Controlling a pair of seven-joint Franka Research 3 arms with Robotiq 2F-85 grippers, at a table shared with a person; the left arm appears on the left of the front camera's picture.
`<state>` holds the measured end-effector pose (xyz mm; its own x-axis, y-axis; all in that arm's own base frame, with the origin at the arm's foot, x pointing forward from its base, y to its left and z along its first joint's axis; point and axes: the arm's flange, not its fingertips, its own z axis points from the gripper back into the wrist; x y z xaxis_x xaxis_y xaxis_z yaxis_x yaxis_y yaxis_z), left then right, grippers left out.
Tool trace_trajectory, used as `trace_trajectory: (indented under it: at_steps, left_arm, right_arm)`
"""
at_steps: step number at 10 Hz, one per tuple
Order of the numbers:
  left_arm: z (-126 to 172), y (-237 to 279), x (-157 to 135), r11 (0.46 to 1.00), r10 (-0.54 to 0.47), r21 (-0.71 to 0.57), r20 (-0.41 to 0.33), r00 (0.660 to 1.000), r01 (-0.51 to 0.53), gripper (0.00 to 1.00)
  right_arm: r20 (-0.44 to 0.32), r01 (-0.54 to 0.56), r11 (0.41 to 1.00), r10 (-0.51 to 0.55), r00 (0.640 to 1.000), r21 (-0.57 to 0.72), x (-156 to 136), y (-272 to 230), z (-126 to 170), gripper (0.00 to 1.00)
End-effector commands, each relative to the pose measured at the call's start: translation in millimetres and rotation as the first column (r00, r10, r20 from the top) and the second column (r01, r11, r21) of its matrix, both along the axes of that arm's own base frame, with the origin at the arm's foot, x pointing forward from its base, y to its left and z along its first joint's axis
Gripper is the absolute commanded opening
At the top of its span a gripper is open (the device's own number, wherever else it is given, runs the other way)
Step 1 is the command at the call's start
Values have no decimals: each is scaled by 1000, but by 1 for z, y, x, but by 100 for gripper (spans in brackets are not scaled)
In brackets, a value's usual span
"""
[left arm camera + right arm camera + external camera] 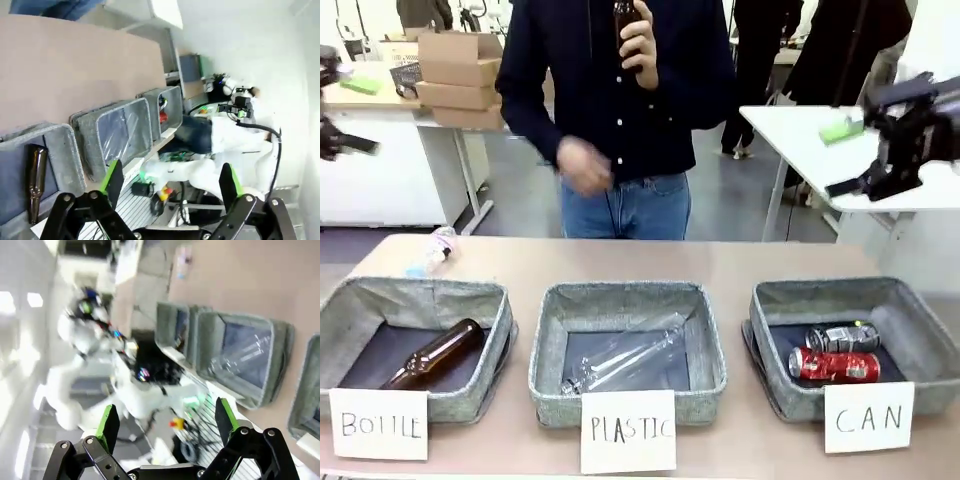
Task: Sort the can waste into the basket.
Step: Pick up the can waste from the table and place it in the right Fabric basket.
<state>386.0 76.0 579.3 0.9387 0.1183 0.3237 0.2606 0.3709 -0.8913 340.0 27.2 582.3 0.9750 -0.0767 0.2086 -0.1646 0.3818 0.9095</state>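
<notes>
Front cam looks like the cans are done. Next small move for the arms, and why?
Probably none beyond waiting: leave the left pincer and right pincer open and raised. The red can and the dark can already lie in the CAN basket, and the person's hand holds a brown bottle, not a can.

- Left gripper [171, 176] is held high at the scene's left side, jaws spread wide, empty.
- Right gripper [166, 415] is held high at the right, likewise wide and empty.

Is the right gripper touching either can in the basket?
Apart. Front view: the right gripper hangs high above the table; the red can and dark can lie in the basket.
</notes>
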Motion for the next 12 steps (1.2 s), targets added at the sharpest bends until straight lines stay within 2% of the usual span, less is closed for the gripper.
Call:
trace_trajectory:
  at_steps: [1, 2, 12]
  left_arm:
    - [-38, 2, 18, 994, -33, -109, -53, 998, 27, 100]
    - [0, 0, 0, 1000, 0, 0, 0, 1000, 0, 100]
    - [0, 0, 0, 1000, 0, 0, 0, 1000, 0, 100]
  right_arm:
    - [-62, 160, 983, -155, 986, 90, 14, 0, 23, 100]
    - [0, 0, 1000, 0, 1000, 0, 0, 0, 0, 100]
    - [0, 0, 1000, 0, 1000, 0, 0, 0, 0, 100]
